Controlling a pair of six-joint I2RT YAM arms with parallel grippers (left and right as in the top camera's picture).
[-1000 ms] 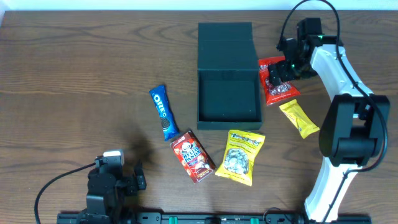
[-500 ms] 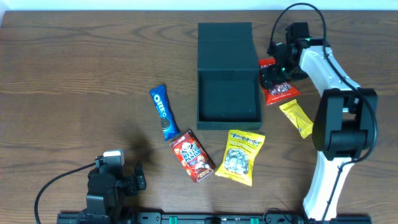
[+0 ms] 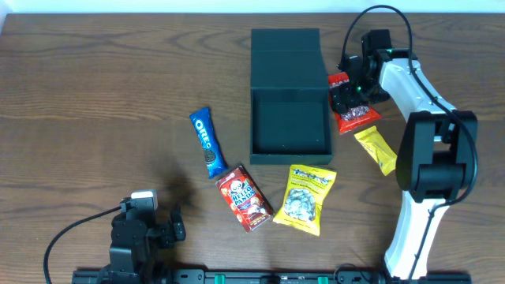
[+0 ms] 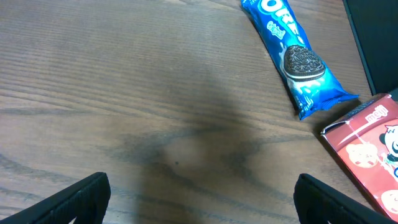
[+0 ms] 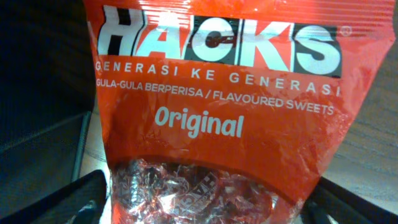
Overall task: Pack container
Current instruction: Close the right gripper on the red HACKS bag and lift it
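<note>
A dark teal-black container [image 3: 289, 118] lies open at the middle of a wooden surface [image 3: 95, 87], its flap lid laid back on the far side and its inside bare. Just beside its right wall lies a red bag of Hacks sweets [image 3: 359, 118]. The right claw [image 3: 347, 88] hangs low over this bag with its jaws wide apart, one finger on each side of the bag in the wrist view, and no pinch shows.

The likely trouble is the grasp. The bag is glossy and loosely filled, so closing jaws may only crumple the film and let it slip, or the sweets may slump and drag it free on the lift. The finger nearest the container has little room; it may knock the wall and shove the box, or the bag may catch the rim on its way in.

A small yellow packet [image 3: 379, 150] lies near the bag on the near side, well within reach of a stray nudge. Nearer the front lie a yellow bag of seeds [image 3: 304, 199], a red Hello Panda box [image 3: 245, 197] and a blue Oreo pack [image 3: 206, 142]. The left claw [image 4: 205, 208] waits at the front left, jaws apart, holding nothing.
</note>
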